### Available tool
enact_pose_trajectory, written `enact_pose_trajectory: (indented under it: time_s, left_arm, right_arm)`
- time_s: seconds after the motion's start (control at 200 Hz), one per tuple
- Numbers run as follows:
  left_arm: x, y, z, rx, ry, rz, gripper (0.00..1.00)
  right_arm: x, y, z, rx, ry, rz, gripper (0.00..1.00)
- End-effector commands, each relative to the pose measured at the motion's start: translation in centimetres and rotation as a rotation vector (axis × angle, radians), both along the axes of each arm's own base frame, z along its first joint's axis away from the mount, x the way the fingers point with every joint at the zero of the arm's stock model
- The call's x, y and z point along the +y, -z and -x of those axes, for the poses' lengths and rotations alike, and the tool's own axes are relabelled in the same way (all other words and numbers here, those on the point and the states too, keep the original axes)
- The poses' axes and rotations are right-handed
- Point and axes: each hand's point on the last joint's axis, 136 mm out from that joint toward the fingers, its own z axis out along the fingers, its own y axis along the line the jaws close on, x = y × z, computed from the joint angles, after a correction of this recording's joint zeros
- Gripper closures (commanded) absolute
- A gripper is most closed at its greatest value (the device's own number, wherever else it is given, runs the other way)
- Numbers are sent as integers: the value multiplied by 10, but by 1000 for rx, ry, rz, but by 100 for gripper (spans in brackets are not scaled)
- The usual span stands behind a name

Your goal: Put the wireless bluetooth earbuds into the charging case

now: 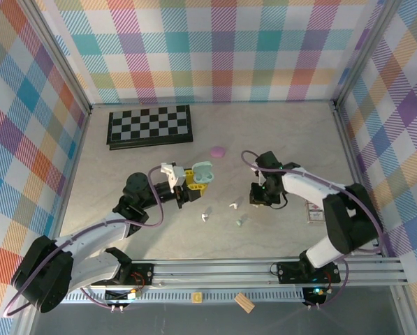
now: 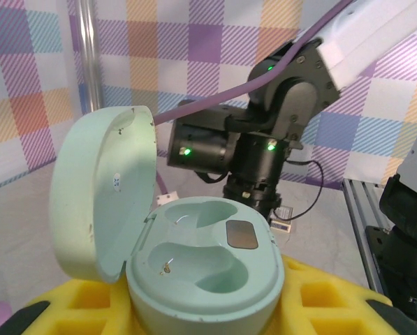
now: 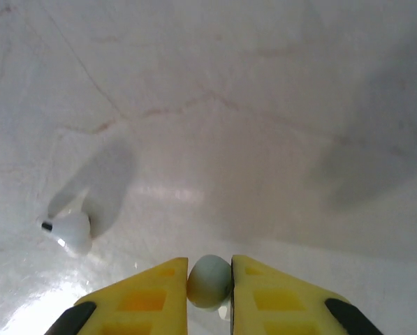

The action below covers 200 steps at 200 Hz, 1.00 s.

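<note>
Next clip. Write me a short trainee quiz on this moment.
1. True or false: the mint case held by the left hand has its lid open.
2. What does the right hand pinch? A) a white earbud B) a mint earbud C) a purple case
3. How many of the case's sockets hold an earbud?

Key: 1 true; 2 B; 3 zero, both are empty.
</note>
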Motion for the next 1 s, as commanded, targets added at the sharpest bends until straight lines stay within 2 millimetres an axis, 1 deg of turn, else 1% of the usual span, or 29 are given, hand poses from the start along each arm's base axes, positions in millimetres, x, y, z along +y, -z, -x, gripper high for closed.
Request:
enact_pose_trajectory:
  time_s: [0.0,0.14,0.245,0.27,0.395,0.505,0.66,0.79,0.905,0.995]
  left_arm:
    - [9,-9,3,-27,-22,37,67]
    - [13,-10,5,-29,-33,41,67]
    - [15,-11,6,-37,-39,38,67]
    - [15,-11,5,-40,-40,36,67]
    - [16,-13,5,-39,-36,35,67]
    - [19,-14,4,-42,-46,36,67]
    - [23,-15,3,-48,-66,47,67]
    - [26,-15,4,-47,-75,52,67]
    - [26,-18,5,-50,-70,52,67]
    - [25,-19,6,-52,-64,50,67]
  right_arm:
    - [-2,2,-12,-20,-108,77,81]
    - [-6,9,-22,-8,-126,131,80]
    - [-8,10,-27,-9,-124,156,75]
    - [-9,9,-28,-14,-120,167,73]
    - [-16,-1,-32,-52,-103,223,59]
    - [-18,-9,-31,-82,-107,281,52]
    - [-9,-14,-29,-121,-101,340,49]
    - [-5,-14,-33,-152,-107,417,49]
    - [-1,-9,-35,-154,-139,483,51]
    - [0,-9,-37,-165,-175,551,54]
